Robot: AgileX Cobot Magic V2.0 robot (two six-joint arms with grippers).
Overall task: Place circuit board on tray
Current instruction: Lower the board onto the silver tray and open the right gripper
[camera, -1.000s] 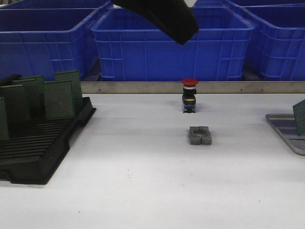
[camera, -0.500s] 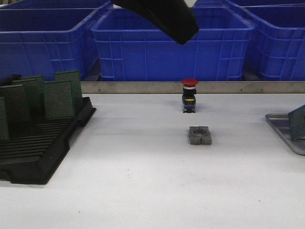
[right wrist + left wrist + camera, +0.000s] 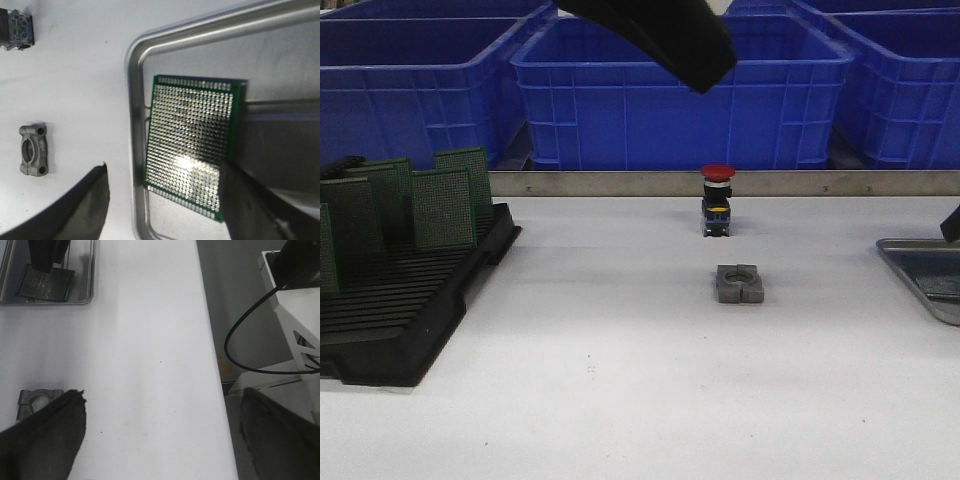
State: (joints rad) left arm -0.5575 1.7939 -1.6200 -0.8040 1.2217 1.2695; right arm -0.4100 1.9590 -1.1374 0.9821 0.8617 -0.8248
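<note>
Green perforated circuit board [image 3: 192, 145] lying flat inside silver-grey rimmed tray [image 3: 134, 100], near its rounded corner

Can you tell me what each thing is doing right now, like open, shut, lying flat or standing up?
Circuit board: lying flat inside the tray, not held.
Tray: flat on the table, holding one board.
Right gripper: open, above the board.
Left gripper: open, holding nothing.
Black rack: several green boards standing upright in its slots.
Red button: upright on the table.
Grey metal clamp: lying on the table.
</note>
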